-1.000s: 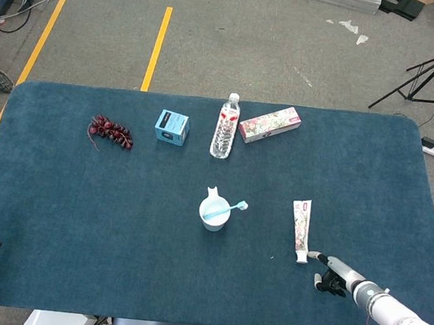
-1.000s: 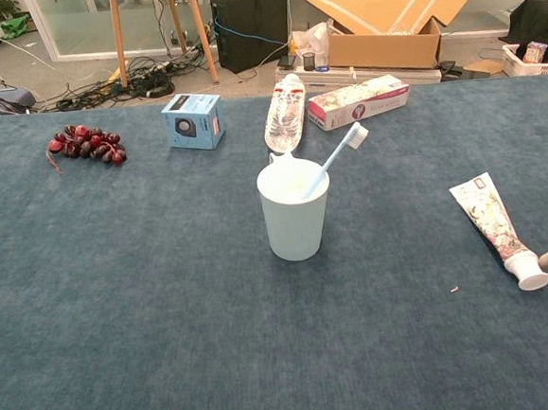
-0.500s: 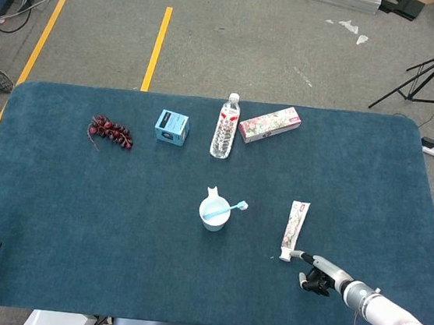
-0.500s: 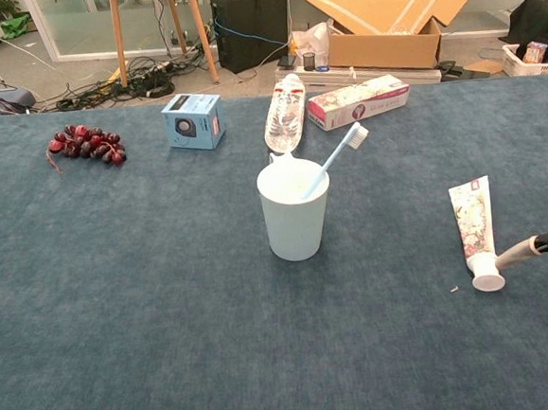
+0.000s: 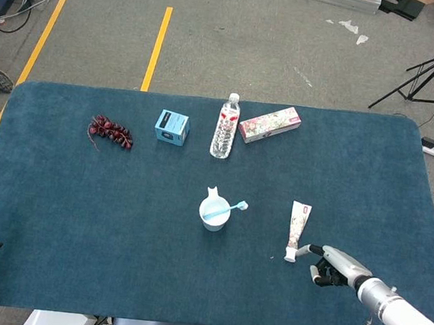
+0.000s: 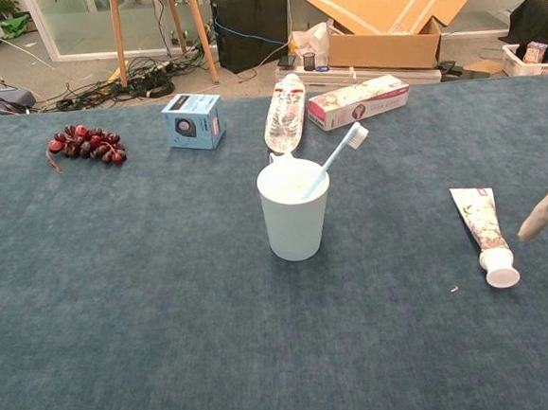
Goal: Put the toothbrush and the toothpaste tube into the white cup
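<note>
Along the far side of the blue-covered bench (image 5: pixel 77 217) lie a bunch of dark red grapes (image 5: pixel 111 131), a small light-blue box (image 5: pixel 172 127), a clear water bottle (image 5: pixel 224 126) lying on its side, and a long flowered carton (image 5: pixel 269 124) just beside the bottle. Beyond the bench, the chest view shows an open cardboard box (image 6: pixel 387 11) on the floor; the head view shows a yellow floor line (image 5: pixel 156 48) and a black tripod (image 5: pixel 431 69).

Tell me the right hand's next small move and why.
Probably ease the right hand down and left until its fingers close around the toothpaste tube. The tube lies flat on the table, unheld, cap toward the hand, while the toothbrush already stands in the white cup.
</note>
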